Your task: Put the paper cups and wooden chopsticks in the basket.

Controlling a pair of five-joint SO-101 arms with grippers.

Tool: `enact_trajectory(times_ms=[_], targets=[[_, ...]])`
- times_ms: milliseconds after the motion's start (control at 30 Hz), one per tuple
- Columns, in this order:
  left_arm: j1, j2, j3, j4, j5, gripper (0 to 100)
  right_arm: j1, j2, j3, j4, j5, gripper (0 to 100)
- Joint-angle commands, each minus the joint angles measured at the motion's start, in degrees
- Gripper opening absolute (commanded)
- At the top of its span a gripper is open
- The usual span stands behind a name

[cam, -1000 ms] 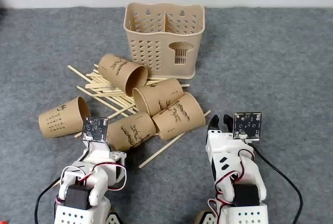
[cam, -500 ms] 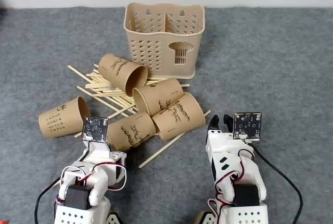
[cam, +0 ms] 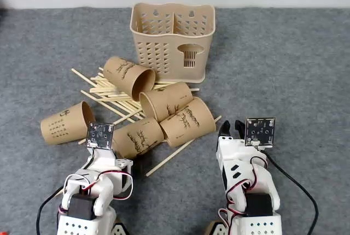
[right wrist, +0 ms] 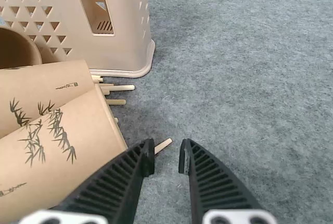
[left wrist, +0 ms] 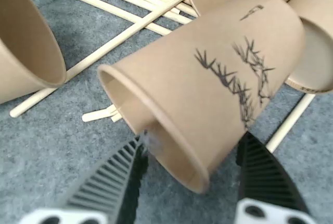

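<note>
Paper cup (left wrist: 208, 83) on its side, mouth end inside wide-spread, unclamped left end effector (left wrist: 193, 143); right end effector (right wrist: 166, 148) barely parted, empty, chopstick (right wrist: 162, 146) tip just ahead on bench (right wrist: 250, 78)

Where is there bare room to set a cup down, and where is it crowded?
Free: grey mat right of the basket, ahead of the right gripper, and the strip left of the basket. Crowded: paper cups and chopsticks piled between basket and left gripper.

Five brown paper cups (cam: 165, 101) printed with bamboo sprigs lie on their sides over scattered wooden chopsticks (cam: 103, 89), at seven o'clock from the upright, perforated, two-compartment beige basket (cam: 164, 54).
</note>
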Motion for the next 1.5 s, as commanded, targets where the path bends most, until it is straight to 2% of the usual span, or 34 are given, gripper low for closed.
enact_trajectory(times_ms=[0, 1467], targets=[[-0.2, -0.7, -0.9, 0.1, 0.4, 27, 0.3, -0.7, 1.0, 0.1, 0.4, 10.2], [-0.2, -0.7, -0.9, 0.1, 0.4, 27, 0.3, -0.7, 1.0, 0.1, 0.4, 10.2]])
